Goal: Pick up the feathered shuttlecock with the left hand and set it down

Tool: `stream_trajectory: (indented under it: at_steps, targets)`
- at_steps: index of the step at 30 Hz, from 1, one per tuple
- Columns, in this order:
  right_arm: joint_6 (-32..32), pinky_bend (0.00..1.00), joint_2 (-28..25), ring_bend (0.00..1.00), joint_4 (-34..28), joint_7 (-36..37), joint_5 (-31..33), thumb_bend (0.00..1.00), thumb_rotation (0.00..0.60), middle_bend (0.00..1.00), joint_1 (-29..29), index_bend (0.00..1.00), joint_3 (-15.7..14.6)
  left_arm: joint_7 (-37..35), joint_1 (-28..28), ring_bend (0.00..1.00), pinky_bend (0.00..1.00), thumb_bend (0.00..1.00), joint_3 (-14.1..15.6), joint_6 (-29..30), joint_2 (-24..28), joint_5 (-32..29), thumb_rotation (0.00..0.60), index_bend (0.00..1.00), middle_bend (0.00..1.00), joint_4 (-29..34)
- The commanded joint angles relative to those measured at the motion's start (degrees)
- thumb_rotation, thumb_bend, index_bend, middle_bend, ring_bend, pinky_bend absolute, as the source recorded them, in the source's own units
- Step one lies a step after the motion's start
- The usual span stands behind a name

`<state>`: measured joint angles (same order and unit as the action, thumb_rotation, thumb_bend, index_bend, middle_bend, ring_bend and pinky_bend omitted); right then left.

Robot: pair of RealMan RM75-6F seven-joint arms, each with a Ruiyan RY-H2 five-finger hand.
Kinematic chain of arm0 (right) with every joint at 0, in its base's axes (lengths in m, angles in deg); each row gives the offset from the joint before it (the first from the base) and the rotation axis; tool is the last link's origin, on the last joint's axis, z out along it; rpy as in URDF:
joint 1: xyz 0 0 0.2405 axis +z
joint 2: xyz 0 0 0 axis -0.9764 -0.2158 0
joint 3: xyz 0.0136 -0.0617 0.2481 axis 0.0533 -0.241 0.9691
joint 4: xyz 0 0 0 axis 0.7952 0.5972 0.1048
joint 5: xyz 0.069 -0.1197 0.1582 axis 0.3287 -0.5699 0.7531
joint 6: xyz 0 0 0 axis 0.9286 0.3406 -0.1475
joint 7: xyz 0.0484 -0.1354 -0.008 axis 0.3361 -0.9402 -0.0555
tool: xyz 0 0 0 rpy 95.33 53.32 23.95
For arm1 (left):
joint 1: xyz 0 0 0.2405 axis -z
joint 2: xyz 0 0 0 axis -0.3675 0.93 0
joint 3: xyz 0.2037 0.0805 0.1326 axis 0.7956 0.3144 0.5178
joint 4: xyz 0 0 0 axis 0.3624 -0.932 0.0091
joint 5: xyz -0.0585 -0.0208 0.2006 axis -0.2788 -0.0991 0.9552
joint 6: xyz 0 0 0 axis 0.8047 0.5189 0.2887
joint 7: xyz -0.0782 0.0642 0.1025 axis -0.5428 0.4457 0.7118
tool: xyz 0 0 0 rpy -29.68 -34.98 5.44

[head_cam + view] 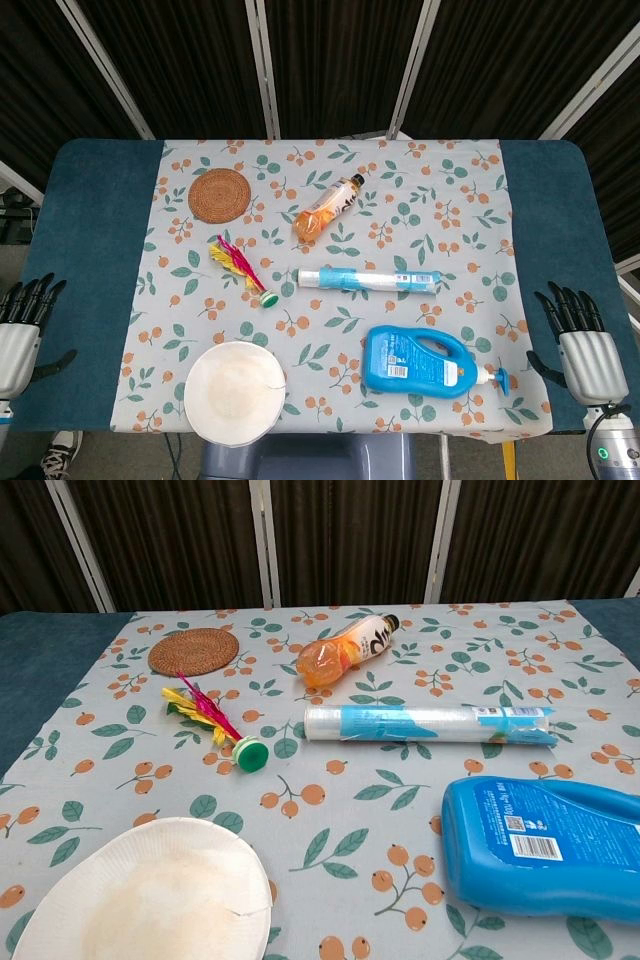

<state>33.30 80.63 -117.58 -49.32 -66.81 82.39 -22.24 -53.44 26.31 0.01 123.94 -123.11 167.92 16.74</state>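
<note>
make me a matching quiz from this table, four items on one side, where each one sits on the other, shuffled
Items:
1. feathered shuttlecock
2. woven coaster
3. paper plate
4. blue detergent bottle

Places on the table:
A. near edge, left of centre, overhanging the cloth's front
B. far left part of the cloth, close to the back
C. near right part of the cloth, lying on its side
D. left of the middle, between the coaster and the plate, green base toward the front

Pairs: 1-D, 2-B, 3-A, 4-C
</note>
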Motion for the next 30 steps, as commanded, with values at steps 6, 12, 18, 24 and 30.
stream_trajectory:
  at_steps: [6,12,18,24,30]
  targets:
    - [0.09,0.01,-0.08,0.00,0.05,0.23,-0.20,0.15,0.600,0.00,-0.03,0.10,-0.09,0.21,-0.06,0.00,0.00,0.18,0.01,0.11,-0.04,0.02,0.600,0.02,0.00,0.10]
    - [0.05,0.01,-0.04,0.00,-0.05,-0.03,-0.26,0.15,0.600,0.00,-0.02,0.10,-0.13,0.02,-0.04,0.00,0.00,0.18,-0.01,0.04,0.02,-0.05,0.600,0.02,0.00,0.07]
    - [-0.12,0.01,-0.01,0.00,-0.15,-0.23,0.27,0.15,0.600,0.00,-0.06,0.10,0.01,-0.08,0.39,0.00,0.00,0.18,-0.06,-0.91,0.02,-0.41,0.600,0.02,0.00,-0.04]
    - [-0.02,0.01,-0.29,0.00,-0.43,0.04,0.51,0.15,0.600,0.00,-0.26,0.10,0.01,0.69,1.12,0.00,0.00,0.18,-0.44,-2.12,-0.20,-1.10,0.600,0.04,0.00,0.15]
    - [-0.11,0.01,-0.53,0.00,-0.60,0.51,0.57,0.15,0.600,0.00,-0.32,0.10,-0.04,2.62,4.25,0.00,0.00,0.20,-3.18,-5.20,-0.36,-3.22,0.600,0.08,0.00,1.75]
